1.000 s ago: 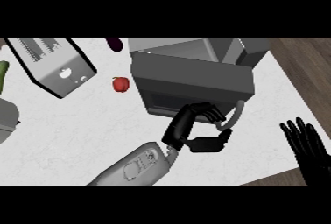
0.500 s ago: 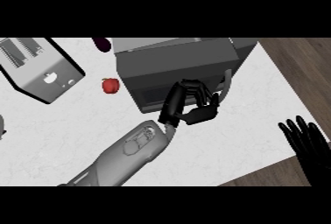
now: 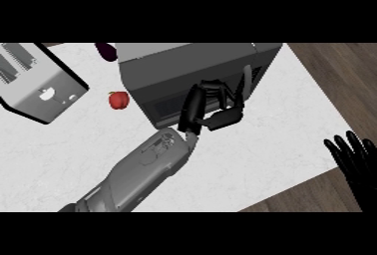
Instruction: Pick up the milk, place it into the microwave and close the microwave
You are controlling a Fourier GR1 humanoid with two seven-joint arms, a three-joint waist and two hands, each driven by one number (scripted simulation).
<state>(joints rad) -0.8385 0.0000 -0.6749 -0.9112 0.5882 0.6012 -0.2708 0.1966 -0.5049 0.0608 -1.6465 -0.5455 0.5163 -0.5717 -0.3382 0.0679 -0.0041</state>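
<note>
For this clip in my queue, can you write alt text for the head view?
The robot's left hand, fingers curled, is at the front of a grey microwave on a white counter. A red apple and a silver toaster lie to the left, and the right hand rests open at the right edge.

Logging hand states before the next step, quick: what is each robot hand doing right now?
Left robot hand: fingers curled against the microwave front; whether it holds anything cannot be told.
Right robot hand: open, resting at the right edge.
</note>
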